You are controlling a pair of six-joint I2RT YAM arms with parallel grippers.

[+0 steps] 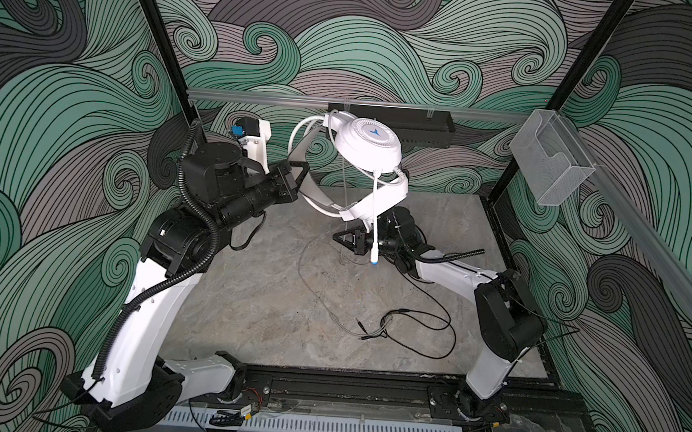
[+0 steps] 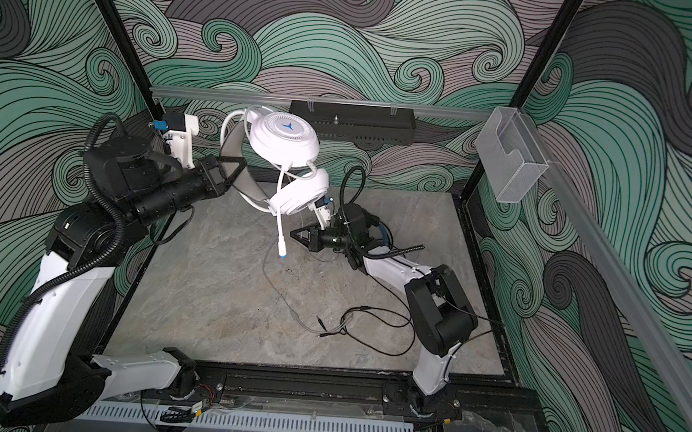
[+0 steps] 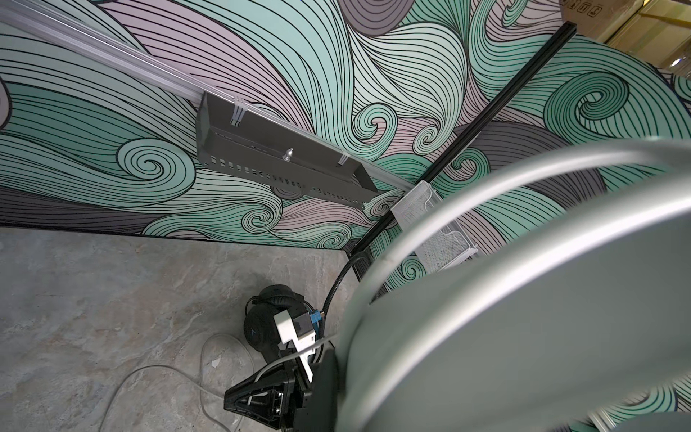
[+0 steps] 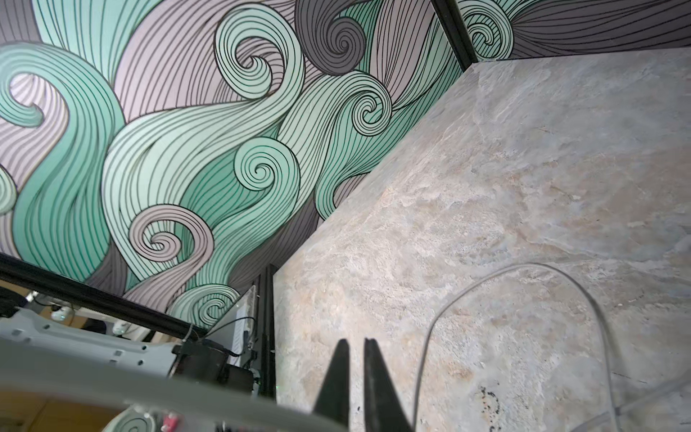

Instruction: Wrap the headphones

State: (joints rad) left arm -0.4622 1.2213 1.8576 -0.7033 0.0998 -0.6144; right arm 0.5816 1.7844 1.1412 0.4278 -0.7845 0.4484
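While my left gripper is clamped tight on the grey-lined headband of the white headset, held up off the table toward the far side and left of centre, both cups hang out to the right of that pinch. I judge the band could twist or slide in my grip if I swing it.

The mic boom dangles down, its tip just beside my right gripper. That gripper sits lower and to the right, closed to a sliver, with nothing I can see between the tips. The pale cord loops on the table beside those tips, not in them, so winding now would likely gather nothing.

Nearer and further right, its plug end crosses the black cord, and a pull could drag both. The black headset lies on the table behind my right wrist.
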